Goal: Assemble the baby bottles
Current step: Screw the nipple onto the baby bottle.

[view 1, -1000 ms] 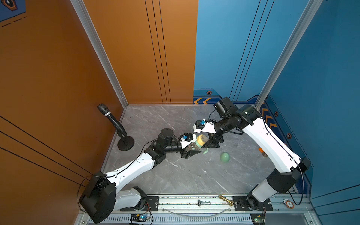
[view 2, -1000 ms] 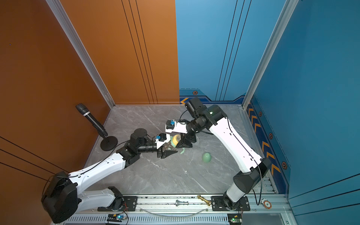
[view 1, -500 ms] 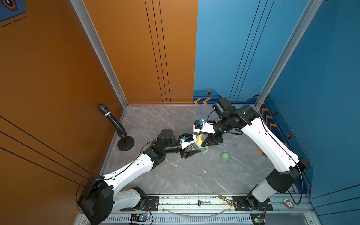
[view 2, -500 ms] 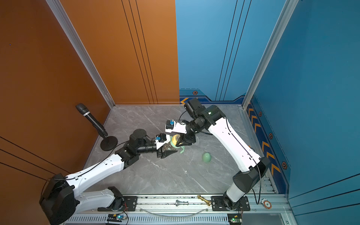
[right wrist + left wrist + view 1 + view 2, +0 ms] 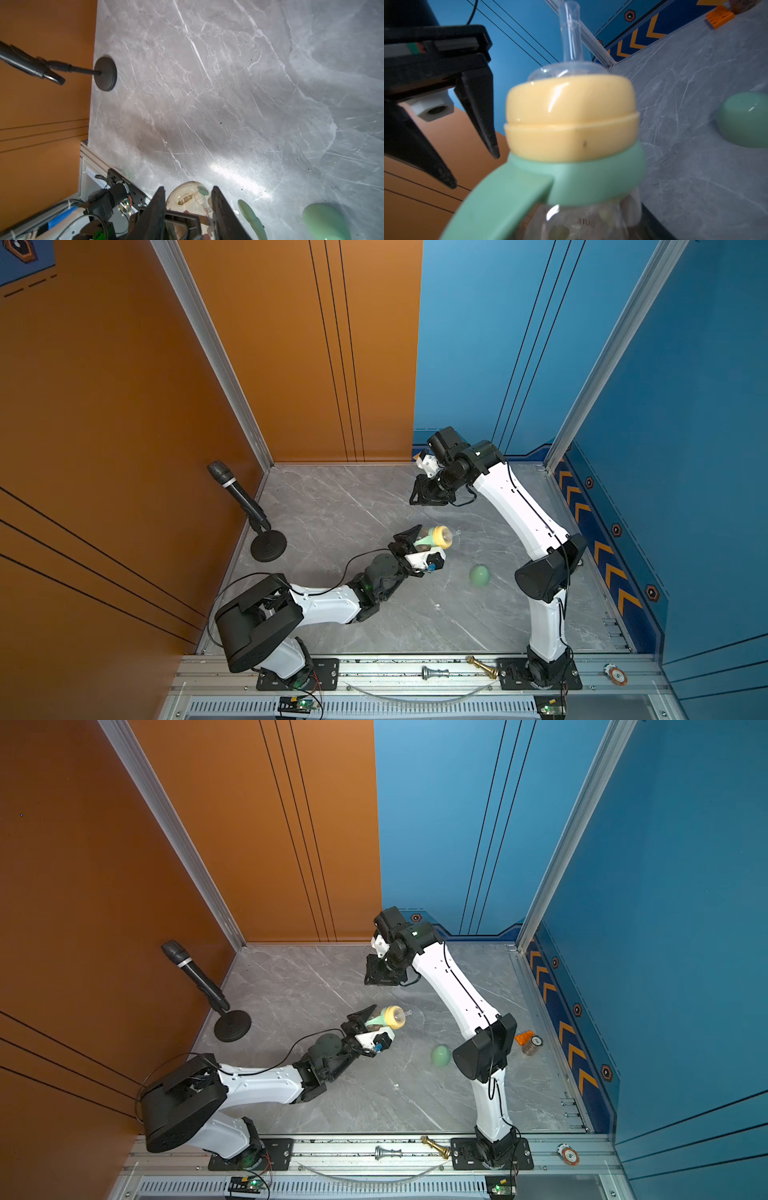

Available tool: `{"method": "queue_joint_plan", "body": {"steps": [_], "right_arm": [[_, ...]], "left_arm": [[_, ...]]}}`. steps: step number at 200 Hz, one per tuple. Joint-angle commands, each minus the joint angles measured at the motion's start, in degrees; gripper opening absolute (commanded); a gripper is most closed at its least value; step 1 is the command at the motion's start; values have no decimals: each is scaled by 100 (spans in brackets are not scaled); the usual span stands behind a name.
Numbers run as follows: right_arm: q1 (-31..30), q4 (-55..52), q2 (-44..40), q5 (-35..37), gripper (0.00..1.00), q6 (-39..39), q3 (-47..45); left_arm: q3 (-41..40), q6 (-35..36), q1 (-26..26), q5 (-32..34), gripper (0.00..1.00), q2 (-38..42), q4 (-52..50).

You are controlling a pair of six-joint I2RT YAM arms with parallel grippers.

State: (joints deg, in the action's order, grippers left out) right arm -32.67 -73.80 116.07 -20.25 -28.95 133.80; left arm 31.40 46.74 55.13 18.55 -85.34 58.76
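The baby bottle (image 5: 432,540) is held off the floor, lying tilted, with my left gripper (image 5: 417,543) shut on its clear body (image 5: 581,225). The mint two-handled ring (image 5: 591,178) sits under the yellow collar (image 5: 571,116), and the clear teat (image 5: 569,41) sticks out of it. A mint dome cap (image 5: 480,574) lies alone on the floor to the bottle's right, seen also in the other top view as the cap (image 5: 440,1056). My right gripper (image 5: 430,498) hangs behind the bottle, apart from it, jaws open and empty; its fingers (image 5: 160,207) frame the bottle from afar.
A microphone on a round stand (image 5: 268,545) is at the left wall. A silver chess piece (image 5: 434,673) and a gold one (image 5: 482,666) lie on the front rail, with a chip (image 5: 618,675) further right. An orange block (image 5: 524,1038) sits near the right wall.
My right gripper has let go of the collar and drawn back toward the rear wall, its jaws narrowing. The left gripper still holds the bottle, shifted slightly.
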Motion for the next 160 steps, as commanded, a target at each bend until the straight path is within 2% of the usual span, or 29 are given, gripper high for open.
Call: {"method": "queue_joint_plan", "body": {"steps": [1, 14, 26, 35, 47, 58, 70, 75, 84, 94, 103, 120, 140, 160], "right_arm": [[344, 69, -662, 317, 52, -896, 398], [621, 129, -950, 325, 55, -551, 391], [869, 129, -1191, 95, 58, 73, 349], [1034, 102, -1398, -220, 60, 910, 233], [1236, 96, -1758, -260, 60, 2090, -225], [1455, 265, -2167, -1028, 59, 3157, -933], [1460, 598, -2752, -1801, 57, 4623, -1931], [1351, 608, -3020, -1977, 61, 5290, -2304], [1061, 621, -3488, -2004, 76, 6599, -2944], [653, 735, -3862, -1809, 82, 7480, -3478], [511, 957, -3924, -1809, 84, 7485, -3528], [425, 660, -3636, -2030, 88, 7557, -3132], [-40, 96, -3318, -1564, 89, 7942, -2725], [-311, -41, -3069, -1560, 89, 7959, -2596]], "left_arm": [[-46, -56, -31, 258, 4, 415, 671], [-89, -381, -104, -189, 4, 747, 129], [-16, -1006, -267, -962, 5, 1216, -810], [83, -1618, -531, -1873, 5, 1605, -1622], [317, -2470, -1026, -3133, 6, 1965, -2526], [622, -3100, -1500, -4618, 7, 2111, -3324], [770, -3482, -1694, -5183, 6, 2174, -3671], [793, -3544, -1759, -5405, 6, 2213, -3789], [833, -3598, -1823, -5525, 6, 2238, -3962], [886, -3561, -1863, -5626, 6, 2289, -4210], [982, -3489, -1866, -5663, 6, 2281, -4468], [1119, -3415, -1875, -5784, 6, 2273, -4714], [1224, -3339, -1872, -5794, 6, 2220, -4829], [1246, -3278, -1862, -5810, 6, 2198, -4830]]}}
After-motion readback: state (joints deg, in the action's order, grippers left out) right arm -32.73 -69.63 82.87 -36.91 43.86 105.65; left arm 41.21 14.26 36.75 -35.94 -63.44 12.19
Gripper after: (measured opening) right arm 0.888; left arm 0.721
